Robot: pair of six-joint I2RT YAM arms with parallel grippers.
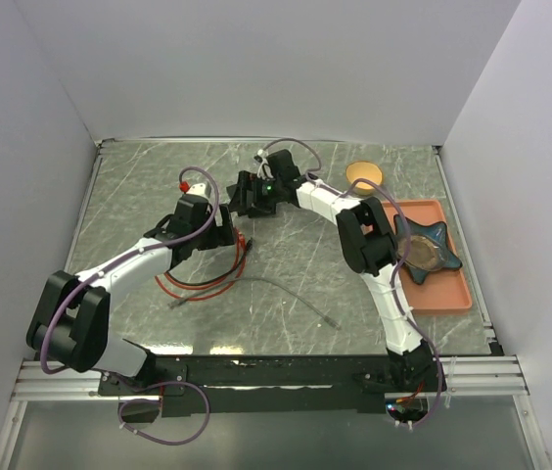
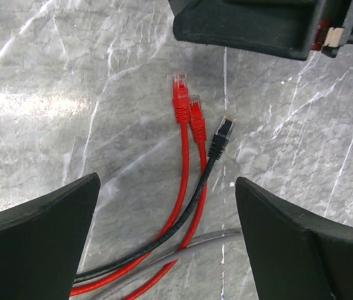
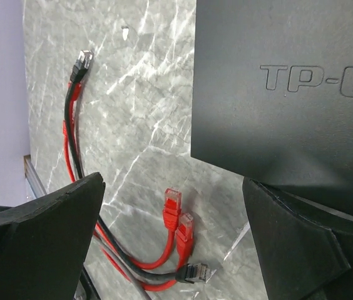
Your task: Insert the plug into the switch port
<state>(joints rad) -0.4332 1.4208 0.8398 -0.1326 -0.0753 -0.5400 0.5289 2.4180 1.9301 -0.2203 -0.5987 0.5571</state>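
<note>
Left end effector [image 2: 167, 184], wide apart, above red plug [image 2: 181, 100] (glossy boot, translucent tip)

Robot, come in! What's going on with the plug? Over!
Left gripper open, right gripper open. Black plug, two red plugs loose on table. Switch just beyond, bare table between.

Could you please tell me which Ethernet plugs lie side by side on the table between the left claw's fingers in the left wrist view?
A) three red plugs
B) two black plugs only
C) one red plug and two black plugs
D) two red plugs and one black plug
D: the left wrist view shows two red plugs and one black plug lying next to each other on the marble table.
</note>
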